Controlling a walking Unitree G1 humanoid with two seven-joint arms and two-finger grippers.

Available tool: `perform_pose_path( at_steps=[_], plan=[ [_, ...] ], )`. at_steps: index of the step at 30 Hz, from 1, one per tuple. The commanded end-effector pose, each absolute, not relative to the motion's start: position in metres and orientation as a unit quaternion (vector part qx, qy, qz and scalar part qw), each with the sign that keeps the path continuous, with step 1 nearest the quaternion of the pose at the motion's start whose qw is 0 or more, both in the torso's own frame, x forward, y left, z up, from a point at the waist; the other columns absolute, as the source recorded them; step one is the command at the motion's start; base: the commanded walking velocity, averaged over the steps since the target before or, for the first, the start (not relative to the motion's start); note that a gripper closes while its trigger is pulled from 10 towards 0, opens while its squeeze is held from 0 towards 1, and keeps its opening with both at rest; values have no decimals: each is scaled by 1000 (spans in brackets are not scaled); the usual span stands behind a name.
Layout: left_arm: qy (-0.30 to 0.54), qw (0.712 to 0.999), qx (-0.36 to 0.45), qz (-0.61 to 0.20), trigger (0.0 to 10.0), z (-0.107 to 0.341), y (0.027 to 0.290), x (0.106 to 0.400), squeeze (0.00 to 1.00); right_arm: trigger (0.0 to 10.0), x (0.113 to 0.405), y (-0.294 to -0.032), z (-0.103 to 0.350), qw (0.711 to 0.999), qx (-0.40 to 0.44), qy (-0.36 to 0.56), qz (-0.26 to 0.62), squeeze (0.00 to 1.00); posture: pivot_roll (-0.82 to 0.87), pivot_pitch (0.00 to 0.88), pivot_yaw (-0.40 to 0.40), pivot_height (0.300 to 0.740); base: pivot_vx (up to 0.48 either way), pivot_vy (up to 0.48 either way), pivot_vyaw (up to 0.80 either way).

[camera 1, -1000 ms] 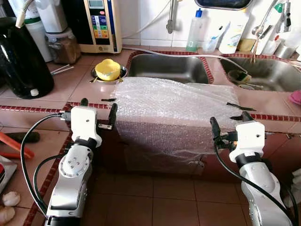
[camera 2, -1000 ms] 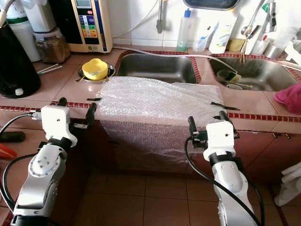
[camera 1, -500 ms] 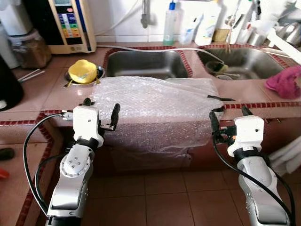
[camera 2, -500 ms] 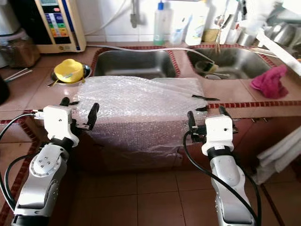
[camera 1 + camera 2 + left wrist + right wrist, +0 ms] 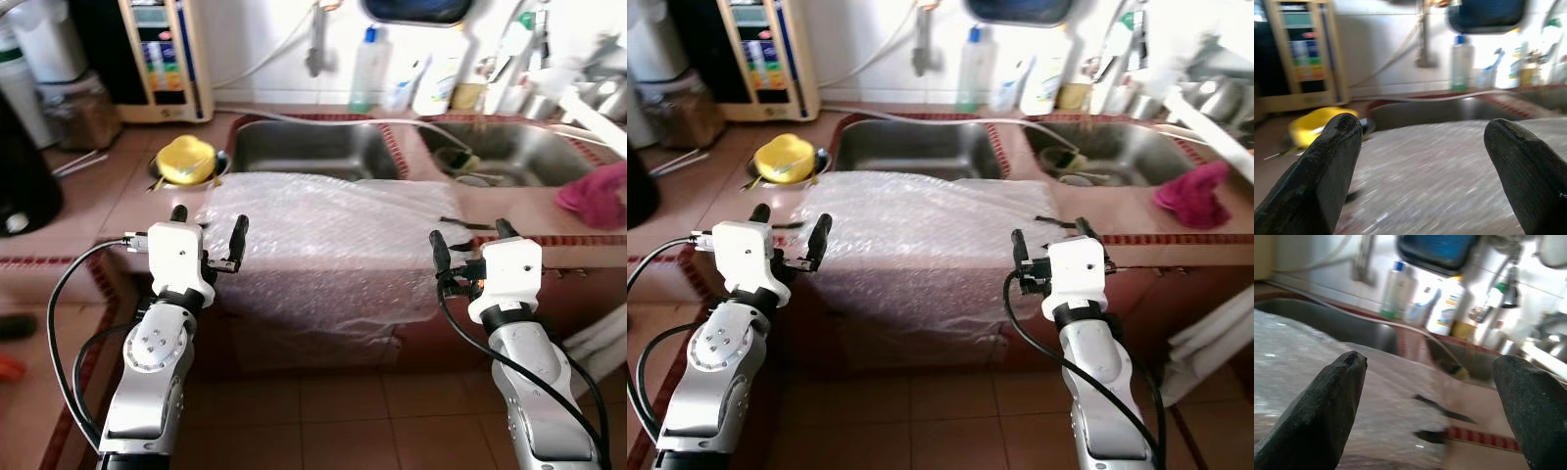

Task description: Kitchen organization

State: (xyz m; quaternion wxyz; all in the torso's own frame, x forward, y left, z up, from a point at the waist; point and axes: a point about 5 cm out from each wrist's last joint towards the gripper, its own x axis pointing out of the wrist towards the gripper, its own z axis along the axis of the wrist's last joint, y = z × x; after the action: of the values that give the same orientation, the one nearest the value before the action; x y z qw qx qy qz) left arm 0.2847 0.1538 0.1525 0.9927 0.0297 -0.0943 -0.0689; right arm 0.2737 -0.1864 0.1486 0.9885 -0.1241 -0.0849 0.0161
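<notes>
Both arms are raised in front of the counter edge. The left gripper [image 5: 206,231] has its fingers spread wide and empty, just short of the left edge of the bubble wrap sheet [image 5: 333,235]. The right gripper [image 5: 466,245] is also spread wide and holds nothing, just beside the sheet's right edge, near the black tape strips [image 5: 460,223] there.

The bubble wrap lies between the two grippers, draped over the tiled countertop [image 5: 118,211] in front of the left sink basin [image 5: 313,149] and hanging down over the cabinet front. Its long axis appears to run side to side along the counter edge, from one gripper to the other; the free end points down toward the floor.

Step in hand, as a judgement: an approach, probably to lift or clear the sheet. To do it well, each gripper should move inward to its own side edge and pinch at the fold where the sheet bends over the counter lip. The film is thin and slippery, so close fully. The tape may be holding the right side down, so peel rather than yank. Lift both sides evenly.

Beyond the left gripper sits a yellow bowl [image 5: 190,160]. A pink cloth [image 5: 596,193] lies past the right gripper, near the right sink basin [image 5: 509,152].
</notes>
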Motion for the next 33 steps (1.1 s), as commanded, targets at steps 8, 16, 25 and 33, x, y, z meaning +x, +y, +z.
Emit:
perform_pose_path(
  at_steps=[8,16,25,33],
  plan=[
    [-110,990,25,-89,10000,159,146,286,0,10000,276,-186,150,987,-129,-89,19,0,42,0,-5,740,480,0,0],
    [-110,989,25,-92,10000,159,144,286,0,10000,281,-183,152,986,-134,-93,25,0,45,0,-3,740,480,0,0],
    [-98,993,19,-62,10000,157,147,288,0,10000,281,-183,151,986,-135,-93,28,0,46,0,-6,740,160,0,0],
    [-98,993,19,-66,10000,157,145,288,0,10000,282,-182,151,986,-135,-94,29,0,44,0,-6,740,0,-146,0]
  ],
)
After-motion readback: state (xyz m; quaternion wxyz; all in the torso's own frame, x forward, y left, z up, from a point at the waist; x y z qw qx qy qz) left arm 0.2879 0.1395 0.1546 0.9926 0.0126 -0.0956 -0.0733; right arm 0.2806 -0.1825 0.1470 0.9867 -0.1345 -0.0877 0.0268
